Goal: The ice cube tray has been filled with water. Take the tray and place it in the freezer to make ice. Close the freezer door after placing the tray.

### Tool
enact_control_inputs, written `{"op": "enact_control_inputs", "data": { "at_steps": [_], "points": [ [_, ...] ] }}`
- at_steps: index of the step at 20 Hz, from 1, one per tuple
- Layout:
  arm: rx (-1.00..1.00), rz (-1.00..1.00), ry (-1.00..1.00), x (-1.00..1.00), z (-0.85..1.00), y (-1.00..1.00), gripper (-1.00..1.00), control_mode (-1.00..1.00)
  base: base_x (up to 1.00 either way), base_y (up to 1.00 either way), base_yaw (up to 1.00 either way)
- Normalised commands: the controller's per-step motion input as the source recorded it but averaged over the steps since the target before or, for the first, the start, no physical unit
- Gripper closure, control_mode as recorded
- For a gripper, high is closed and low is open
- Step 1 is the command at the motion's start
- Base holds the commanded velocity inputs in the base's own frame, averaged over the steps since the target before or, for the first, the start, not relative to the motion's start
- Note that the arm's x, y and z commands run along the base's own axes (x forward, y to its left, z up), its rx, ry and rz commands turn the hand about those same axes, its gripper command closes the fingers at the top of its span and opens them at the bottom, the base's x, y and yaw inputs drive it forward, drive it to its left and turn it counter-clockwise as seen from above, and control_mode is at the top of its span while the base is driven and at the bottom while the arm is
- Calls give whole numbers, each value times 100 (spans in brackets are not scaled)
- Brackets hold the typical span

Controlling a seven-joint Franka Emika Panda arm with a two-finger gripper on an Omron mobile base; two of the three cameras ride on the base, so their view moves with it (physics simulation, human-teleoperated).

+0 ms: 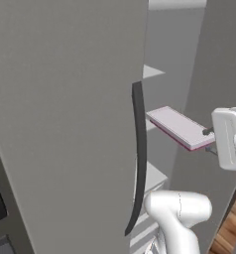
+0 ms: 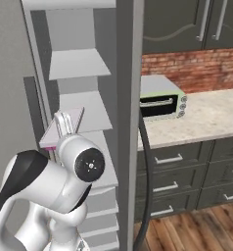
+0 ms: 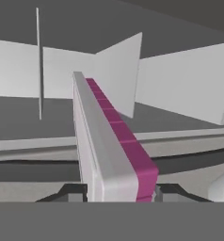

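hand view: ice cube tray (image 3: 115, 155) seemingly clamped in end effector (image 3: 121, 192).

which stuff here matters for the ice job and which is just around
Job:
- tray, held in the shut gripper, level at the open freezer's white shelves
- freezer door with its dark handle, standing open

Just around:
- toaster oven on the counter
- drawers
- upper cabinets
- brick wall
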Motion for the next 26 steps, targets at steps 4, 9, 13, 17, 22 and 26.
{"op": "enact_control_inputs", "data": {
  "at_steps": [4, 9, 13, 17, 22, 26],
  "points": [
    [0, 0, 0, 0, 0, 0, 100, 100, 61, -27, 21],
    [0, 0, 0, 0, 0, 0, 100, 100, 64, -31, 22],
    [0, 0, 0, 0, 0, 0, 100, 100, 74, -27, 23],
    [0, 0, 0, 0, 0, 0, 100, 100, 78, -25, 24],
    [0, 0, 0, 0, 0, 0, 100, 100, 84, -19, 24],
    [0, 0, 0, 0, 0, 0, 100, 100, 79, -14, 21]
  ]
}}
